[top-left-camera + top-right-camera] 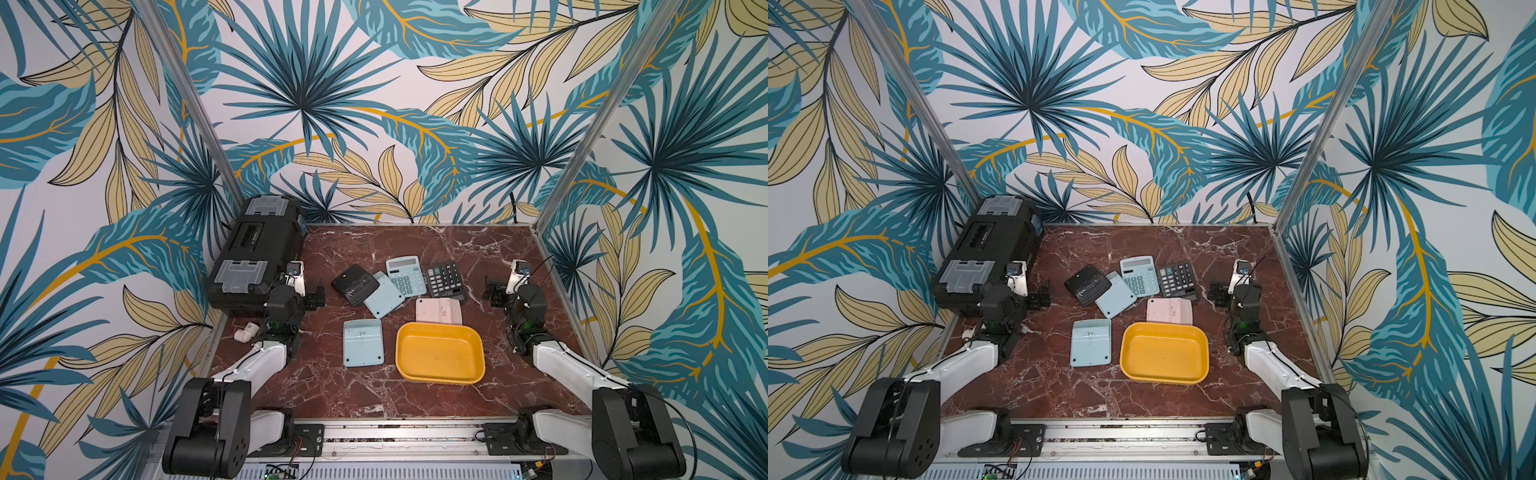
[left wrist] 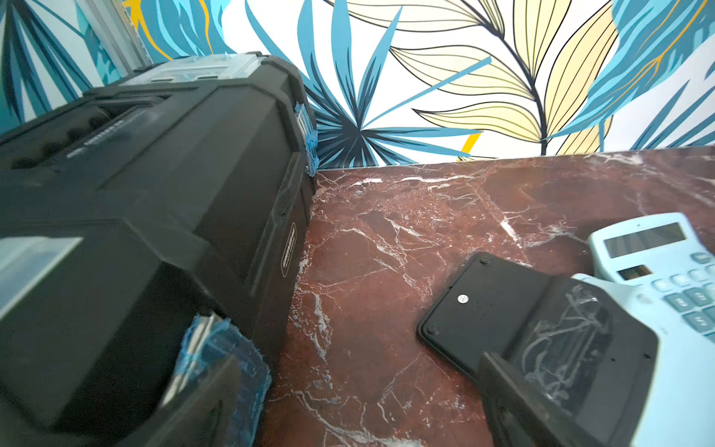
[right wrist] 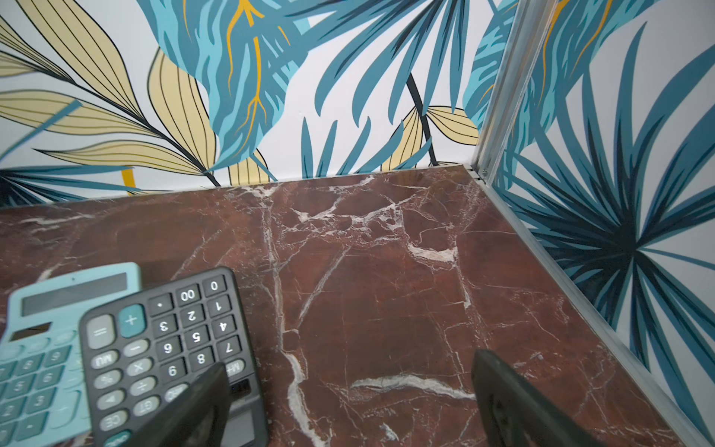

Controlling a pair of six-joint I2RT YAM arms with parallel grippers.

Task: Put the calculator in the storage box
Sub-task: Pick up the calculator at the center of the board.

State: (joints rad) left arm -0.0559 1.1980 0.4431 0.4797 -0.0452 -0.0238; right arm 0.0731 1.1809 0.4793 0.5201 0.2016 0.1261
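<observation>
Red marble tabletop (image 1: 374, 399), leaf walls. Far left, black toolbox (image 1: 253, 253); L gripper (image 1: 318, 293) beside it, spread apart, empty. Calcs cluster mid-table, just far of the yellow storage box (image 1: 440, 353), none inside. Keys-up black calculator (image 1: 445, 279) lies nearest R gripper (image 1: 494, 293), which is also apart and empty. I'd guess light, stiff, slick; pinch across the long edges. Only top views show the box. R wrist shows the keys close, L wrist a face-down calc (image 2: 503, 309).
</observation>
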